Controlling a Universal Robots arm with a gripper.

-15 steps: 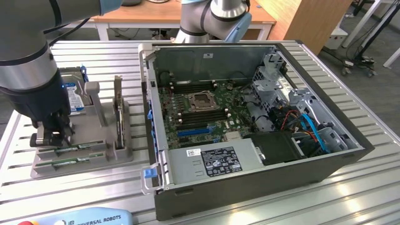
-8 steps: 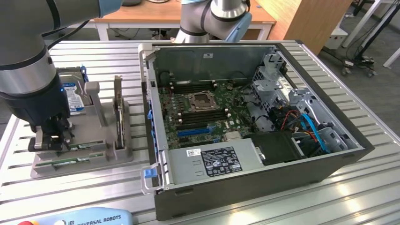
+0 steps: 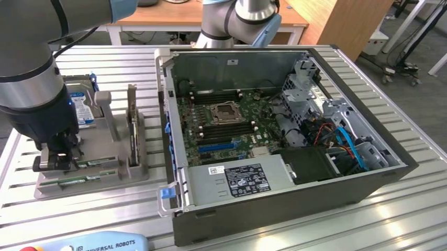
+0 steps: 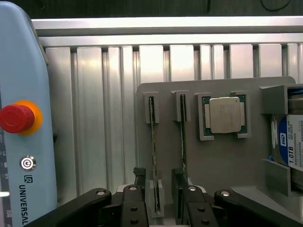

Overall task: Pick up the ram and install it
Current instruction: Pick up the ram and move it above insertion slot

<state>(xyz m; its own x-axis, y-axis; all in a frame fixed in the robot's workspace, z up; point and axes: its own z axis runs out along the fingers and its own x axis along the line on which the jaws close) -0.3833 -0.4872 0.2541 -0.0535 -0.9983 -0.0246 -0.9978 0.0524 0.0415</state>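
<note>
Wrist view: you are looking along the tool, whose jaws are standing part open, one on each side of the ram. The ram is standing on its long edge in a slot of a grey holder tray, and nothing is gripping it. A second green stick is standing just beside it, and a square silver processor is lying in the next pocket. In the exterior view, the tray is sitting on the slatted metal counter, at the exterior view's left of an open computer case.
</note>
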